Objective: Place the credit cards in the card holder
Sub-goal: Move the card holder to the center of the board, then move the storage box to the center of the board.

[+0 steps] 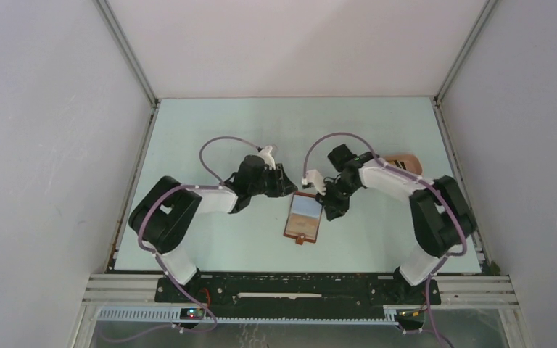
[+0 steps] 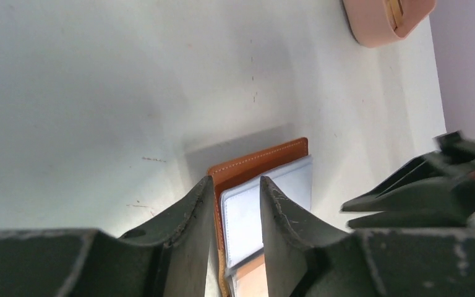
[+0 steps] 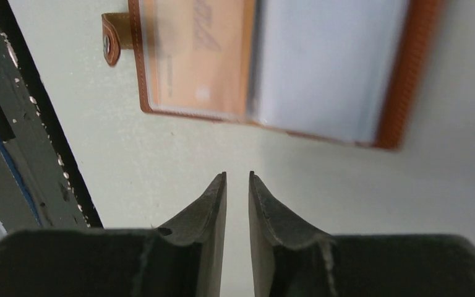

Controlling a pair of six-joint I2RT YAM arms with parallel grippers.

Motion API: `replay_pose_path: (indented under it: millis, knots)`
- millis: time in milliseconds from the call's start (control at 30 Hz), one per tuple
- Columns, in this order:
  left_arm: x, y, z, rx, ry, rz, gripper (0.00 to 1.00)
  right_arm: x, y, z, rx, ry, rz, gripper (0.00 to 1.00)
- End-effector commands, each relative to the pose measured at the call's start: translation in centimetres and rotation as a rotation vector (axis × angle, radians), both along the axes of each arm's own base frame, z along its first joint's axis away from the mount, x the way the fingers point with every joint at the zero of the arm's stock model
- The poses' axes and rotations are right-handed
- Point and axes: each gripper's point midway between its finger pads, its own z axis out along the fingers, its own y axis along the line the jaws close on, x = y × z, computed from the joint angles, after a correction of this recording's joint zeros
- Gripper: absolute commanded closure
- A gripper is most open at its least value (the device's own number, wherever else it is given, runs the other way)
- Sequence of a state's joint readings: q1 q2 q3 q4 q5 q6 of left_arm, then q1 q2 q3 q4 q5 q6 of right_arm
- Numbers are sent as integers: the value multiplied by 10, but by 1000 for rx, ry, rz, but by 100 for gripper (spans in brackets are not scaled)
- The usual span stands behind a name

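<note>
While open flat, card holder (image 1: 304,216) with two credit cards (image 3: 328,62); left gripper (image 2: 236,180) half-wide, right gripper (image 3: 238,175) narrow

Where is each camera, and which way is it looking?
Top: above and behind the bases, facing down at the table; left arm and right arm show.
Left wrist: on the left arm, facing down past the left tool at the card holder.
Right wrist: facing down past the right tool toward the card holder.
All three share the card holder.

Card holder (image 3: 272,68) blurred; pink tray (image 2: 374,28) cut off by edge
</note>
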State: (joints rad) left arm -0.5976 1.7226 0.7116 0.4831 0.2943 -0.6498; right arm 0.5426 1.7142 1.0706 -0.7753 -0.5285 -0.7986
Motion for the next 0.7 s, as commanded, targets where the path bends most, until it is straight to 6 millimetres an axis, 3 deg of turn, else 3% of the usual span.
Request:
replay_pose_path:
  millis: [0, 133, 233, 300, 333, 433, 533, 600, 667]
  knots:
    - [20, 12, 52, 59, -161, -18, 61, 32, -17, 65, 122, -160, -63, 70]
    - [16, 30, 95, 105, -279, -6, 62, 63, -44, 123, 210, -361, -205, 55]
    - [6, 44, 139, 116, -371, 4, 61, 85, -70, 167, 268, -513, -338, 28]
    - [-3, 55, 173, 112, -442, 17, 60, 95, -81, 186, 317, -500, -433, 6]
    - [-8, 60, 188, 108, -473, 28, 58, 100, -84, 190, 351, -451, -505, 1]
    - [-26, 76, 228, 69, -545, 60, 37, 118, -99, 184, 376, -298, -661, 0]
    - [-46, 92, 257, 30, -592, 95, 11, 141, -126, 167, 357, -168, -817, 14]
    - [-59, 105, 265, 50, -602, 106, 2, 154, -148, 146, 276, -206, -915, 15]
    - [-69, 118, 267, 112, -611, 94, 0, 164, -171, 122, 193, -246, -1011, 15]
